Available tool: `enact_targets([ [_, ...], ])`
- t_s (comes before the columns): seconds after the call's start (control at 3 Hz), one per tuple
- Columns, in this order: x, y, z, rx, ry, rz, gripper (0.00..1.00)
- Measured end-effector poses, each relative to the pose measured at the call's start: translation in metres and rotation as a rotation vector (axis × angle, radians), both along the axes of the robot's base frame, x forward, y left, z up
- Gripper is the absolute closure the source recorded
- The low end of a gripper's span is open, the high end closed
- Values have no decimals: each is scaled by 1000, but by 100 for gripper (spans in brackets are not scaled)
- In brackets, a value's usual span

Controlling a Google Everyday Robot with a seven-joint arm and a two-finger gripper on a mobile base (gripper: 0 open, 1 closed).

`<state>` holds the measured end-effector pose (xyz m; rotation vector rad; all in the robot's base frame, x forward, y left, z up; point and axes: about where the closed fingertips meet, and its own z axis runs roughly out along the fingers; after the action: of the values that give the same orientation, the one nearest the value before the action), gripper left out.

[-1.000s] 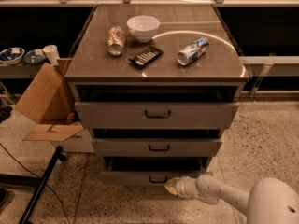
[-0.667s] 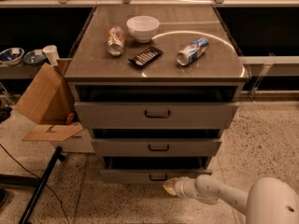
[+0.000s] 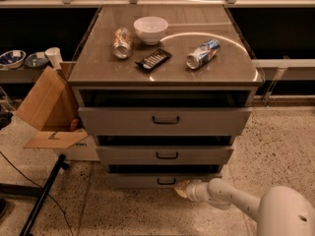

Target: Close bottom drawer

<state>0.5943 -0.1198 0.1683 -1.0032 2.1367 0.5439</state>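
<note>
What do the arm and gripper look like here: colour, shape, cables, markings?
The arm is glossy white: a slim rounded tube swelling into a bulbous shell at lower right. No cables or markings show. The gripper, low at the front of the bottom drawer, is pale yellowish.

Light in here is warm and kinda dim, coming from overhead. It bounces off the worktop (image 3: 98, 63) as a bright curved streak of glare on the right side, while the gaps above the drawer fronts are deep black shadow. The hand (image 3: 181, 189) is down low, right up at the front of the bottom drawer (image 3: 133, 181) just right of its handle, with a yellowish tint, and the pale arm (image 3: 231, 195) behind it is the brightest thing near the speckled floor (image 3: 275, 146).
</note>
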Motion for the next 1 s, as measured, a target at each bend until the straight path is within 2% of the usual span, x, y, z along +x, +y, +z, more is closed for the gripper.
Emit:
enact_targets([
  [0.33, 29, -8, 7, 2, -15, -43, 100],
  [1.0, 43, -14, 12, 3, -26, -73, 100],
])
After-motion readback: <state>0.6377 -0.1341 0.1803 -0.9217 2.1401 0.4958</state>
